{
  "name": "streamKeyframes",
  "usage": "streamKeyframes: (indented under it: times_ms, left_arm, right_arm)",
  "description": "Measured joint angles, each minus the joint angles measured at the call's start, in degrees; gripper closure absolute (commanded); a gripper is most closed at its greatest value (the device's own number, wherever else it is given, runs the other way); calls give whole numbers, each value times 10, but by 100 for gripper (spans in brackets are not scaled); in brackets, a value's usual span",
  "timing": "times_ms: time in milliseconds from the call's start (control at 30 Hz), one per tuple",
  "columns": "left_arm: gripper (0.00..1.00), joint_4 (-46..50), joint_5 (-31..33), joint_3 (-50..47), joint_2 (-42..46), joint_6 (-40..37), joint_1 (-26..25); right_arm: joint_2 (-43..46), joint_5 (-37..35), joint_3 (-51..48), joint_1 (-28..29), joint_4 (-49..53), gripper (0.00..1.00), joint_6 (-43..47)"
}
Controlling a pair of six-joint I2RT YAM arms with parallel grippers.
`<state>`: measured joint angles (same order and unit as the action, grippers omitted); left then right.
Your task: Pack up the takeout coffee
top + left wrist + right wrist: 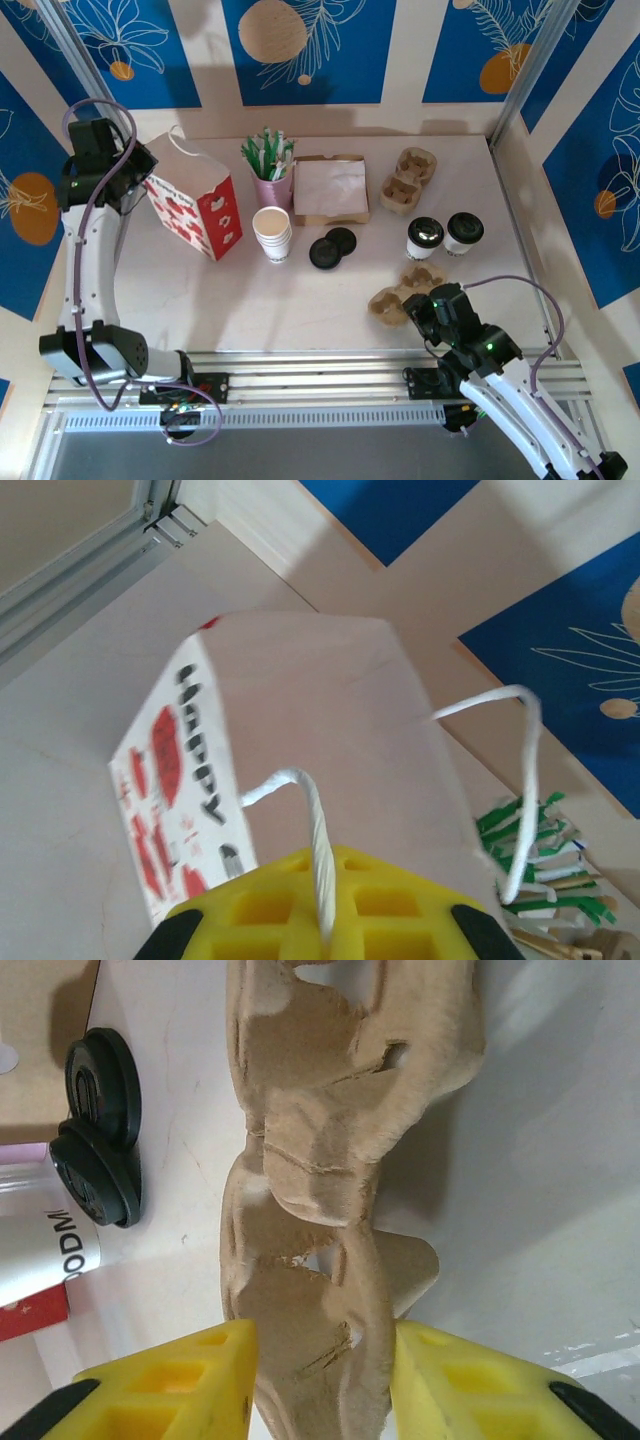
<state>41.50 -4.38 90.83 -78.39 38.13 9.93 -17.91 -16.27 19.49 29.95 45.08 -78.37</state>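
Coffee cups with black lids, two of them, stand side by side on the table, just behind a cardboard carrier. The right claw straddles that carrier; whether it squeezes, I cannot tell. The left claw is clamped on the bag's string handle.
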Motion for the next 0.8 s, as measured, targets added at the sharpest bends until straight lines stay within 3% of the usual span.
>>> streamKeyframes:
  times_ms: [433,667,800]
  left_arm:
    - [100,11,-9,-5,45,-3,0]
    - [100,17,-9,-12,83,-7,0]
    - [100,28,-13,-12,107,-7,0]
  right_arm:
    - [-59,8,100,0,21,27,58]
    - [-97,13,137,0,25,26,95]
    - [-161,33,175,5,22,26,150]
